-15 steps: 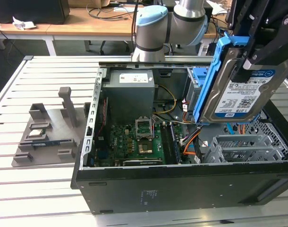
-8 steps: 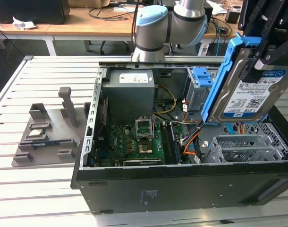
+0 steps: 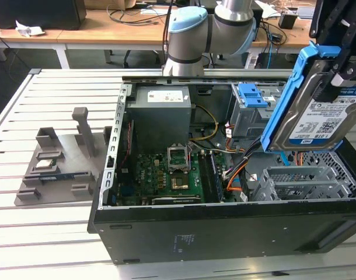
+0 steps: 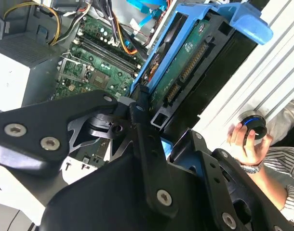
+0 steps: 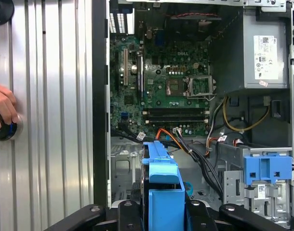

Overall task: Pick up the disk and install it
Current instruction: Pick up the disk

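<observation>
The disk (image 3: 321, 116) is a silver hard drive with a blue-and-white label and a blue carrier frame. It hangs tilted and on edge above the exterior view's right end of the open computer case (image 3: 224, 227). My black gripper (image 3: 337, 55) is shut on its upper end. In the second wrist view the disk (image 4: 188, 60) shows its circuit-board side between the fingers (image 4: 147, 144). In the first wrist view the disk's blue carrier (image 5: 161, 187) hangs over the empty metal bays (image 5: 125, 166). Those bays (image 3: 300, 181) lie just below the disk.
A grey drive cage (image 3: 248, 119) with a blue latch (image 3: 252, 93) stands beside the disk, with cables (image 3: 239, 169) near it. The motherboard (image 3: 172, 175) and power supply (image 3: 160, 111) fill the case's other end. A grey fixture (image 3: 55, 163) sits on the slatted table. A person's hand (image 4: 246, 142) rests on a black knob.
</observation>
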`<action>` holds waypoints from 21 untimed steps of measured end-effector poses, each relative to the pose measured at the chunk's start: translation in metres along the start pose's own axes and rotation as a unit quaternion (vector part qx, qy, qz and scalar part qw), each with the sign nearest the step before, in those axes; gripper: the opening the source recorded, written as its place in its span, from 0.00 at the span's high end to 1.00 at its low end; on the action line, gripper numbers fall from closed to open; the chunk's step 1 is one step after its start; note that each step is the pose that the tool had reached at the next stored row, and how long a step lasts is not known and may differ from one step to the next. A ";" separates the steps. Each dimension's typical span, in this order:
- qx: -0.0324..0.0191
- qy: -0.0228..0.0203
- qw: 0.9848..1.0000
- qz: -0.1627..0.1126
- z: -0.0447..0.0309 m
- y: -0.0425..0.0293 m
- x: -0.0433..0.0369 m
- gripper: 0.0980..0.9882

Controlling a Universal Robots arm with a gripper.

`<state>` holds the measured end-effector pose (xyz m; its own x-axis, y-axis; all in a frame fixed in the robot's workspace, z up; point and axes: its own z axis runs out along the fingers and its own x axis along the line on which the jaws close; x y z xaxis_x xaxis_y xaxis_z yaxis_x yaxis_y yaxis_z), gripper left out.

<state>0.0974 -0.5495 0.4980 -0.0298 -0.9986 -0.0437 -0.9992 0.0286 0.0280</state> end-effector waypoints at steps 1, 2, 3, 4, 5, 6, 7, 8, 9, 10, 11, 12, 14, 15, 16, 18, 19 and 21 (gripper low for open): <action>0.000 0.000 1.000 0.000 0.0000 -0.0056 -0.0002 0.70; 0.000 0.000 1.000 0.000 0.0000 -0.0092 -0.0003 0.70; 0.000 0.000 1.000 0.000 0.0000 -0.0135 -0.0004 0.70; 0.000 0.000 1.000 0.000 0.0000 -0.0172 -0.0005 0.70; 0.000 0.000 1.000 0.000 0.0000 -0.0190 -0.0005 0.70; 0.000 0.000 1.000 0.000 0.0001 -0.0212 -0.0006 0.70; 0.000 0.000 1.000 0.000 0.0002 -0.0225 -0.0007 0.70; 0.000 0.000 1.000 0.000 0.0003 -0.0239 -0.0007 0.70; 0.000 0.000 1.000 0.000 0.0009 -0.0246 -0.0007 0.70; 0.000 0.000 1.000 0.000 0.0046 -0.0248 -0.0004 0.70; 0.000 0.000 1.000 0.000 0.0084 -0.0249 -0.0001 0.70; 0.000 0.000 1.000 0.000 0.0102 -0.0250 0.0000 0.70; 0.000 0.000 1.000 0.000 0.0129 -0.0252 0.0002 0.70; 0.000 0.000 1.000 0.000 0.0141 -0.0253 0.0003 0.70; 0.000 0.000 1.000 0.000 0.0149 -0.0254 0.0003 0.70; 0.000 0.000 1.000 0.000 0.0162 -0.0255 0.0005 0.70; 0.000 0.000 1.000 0.000 0.0172 -0.0255 0.0005 0.70; 0.000 0.000 1.000 0.000 0.0205 -0.0257 0.0008 0.70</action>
<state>0.1224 -0.5501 0.4768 -0.0298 -0.9986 -0.0437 -0.9992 0.0286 0.0280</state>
